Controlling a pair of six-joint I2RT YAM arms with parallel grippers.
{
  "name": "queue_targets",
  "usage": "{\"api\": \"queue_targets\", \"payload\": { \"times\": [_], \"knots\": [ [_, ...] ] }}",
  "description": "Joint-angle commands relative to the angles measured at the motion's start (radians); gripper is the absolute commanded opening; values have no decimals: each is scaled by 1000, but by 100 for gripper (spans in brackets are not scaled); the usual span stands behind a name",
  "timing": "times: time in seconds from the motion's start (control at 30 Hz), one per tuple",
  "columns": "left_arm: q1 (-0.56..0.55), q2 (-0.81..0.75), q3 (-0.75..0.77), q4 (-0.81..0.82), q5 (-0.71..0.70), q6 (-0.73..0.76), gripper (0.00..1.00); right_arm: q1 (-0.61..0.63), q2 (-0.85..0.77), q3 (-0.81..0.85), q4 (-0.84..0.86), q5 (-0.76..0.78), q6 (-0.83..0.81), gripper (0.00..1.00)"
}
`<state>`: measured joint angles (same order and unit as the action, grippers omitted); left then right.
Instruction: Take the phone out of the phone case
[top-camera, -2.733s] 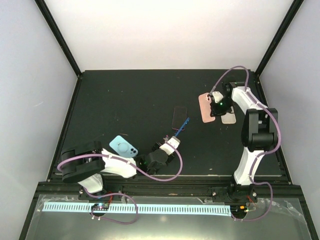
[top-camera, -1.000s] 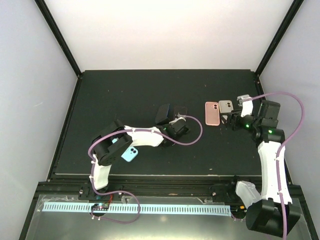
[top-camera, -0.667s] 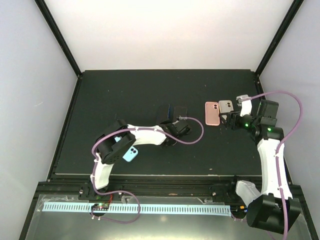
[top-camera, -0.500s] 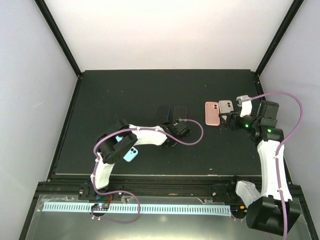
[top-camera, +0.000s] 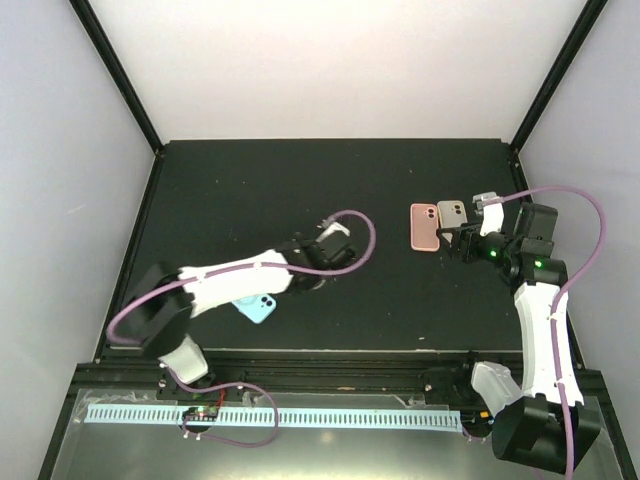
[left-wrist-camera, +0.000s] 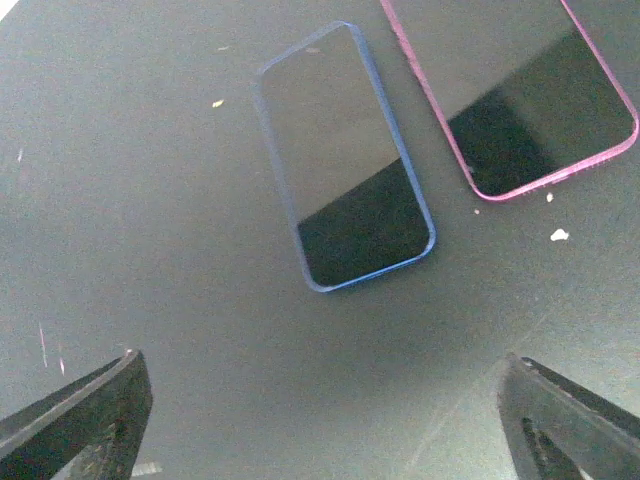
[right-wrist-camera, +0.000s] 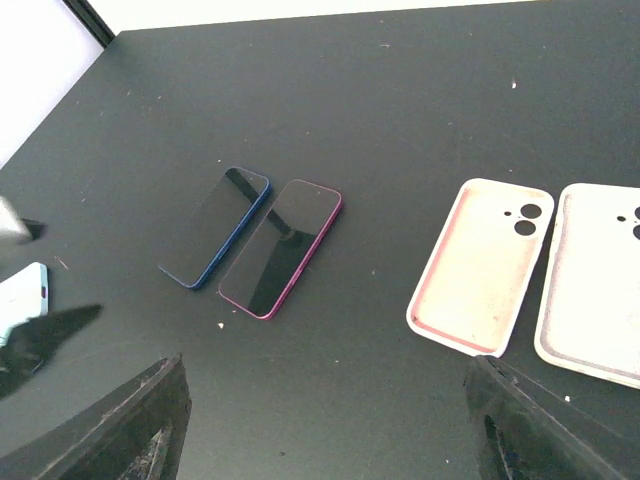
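Observation:
Two bare phones lie face up side by side on the black mat: a blue-edged phone and a magenta-edged phone. My left gripper hovers just near of the blue phone, open and empty. A light blue phone case lies back up under the left forearm; I cannot tell whether it holds a phone. My right gripper is open with nothing between its fingers, close to an empty pink case.
An empty pale grey case lies beside the pink one at the right. The left arm's purple cable loops above the mat's middle. A black frame rims the mat.
My left gripper has let go of the blue phone beside the magenta one, opened wide and still hovers close to the phones. The right arm has barely moved.

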<state>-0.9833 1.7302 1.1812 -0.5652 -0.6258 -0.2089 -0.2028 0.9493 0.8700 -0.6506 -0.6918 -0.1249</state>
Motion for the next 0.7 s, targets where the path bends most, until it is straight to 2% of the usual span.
{"api": "queue_targets", "payload": {
  "times": [0.0,0.17,0.3,0.47,0.57,0.67],
  "knots": [
    [48,-231,-139,-94,67,-349,99,0,-14,9,-1,-30,-15,76],
    [155,-436,-375,-19,242,-556,99,0,-13,8,-2,-51,-18,76],
    [252,-526,-477,-47,330,-676,99,0,-5,14,-13,-45,-27,76],
    [381,-651,-607,-30,319,-760,99,0,-3,11,-14,-69,-31,76],
    [469,-687,-652,0,391,-763,99,0,4,16,-24,-81,-38,76],
    [530,-676,-644,-46,449,-777,99,0,4,24,-39,-79,-49,76]
  ]
}}
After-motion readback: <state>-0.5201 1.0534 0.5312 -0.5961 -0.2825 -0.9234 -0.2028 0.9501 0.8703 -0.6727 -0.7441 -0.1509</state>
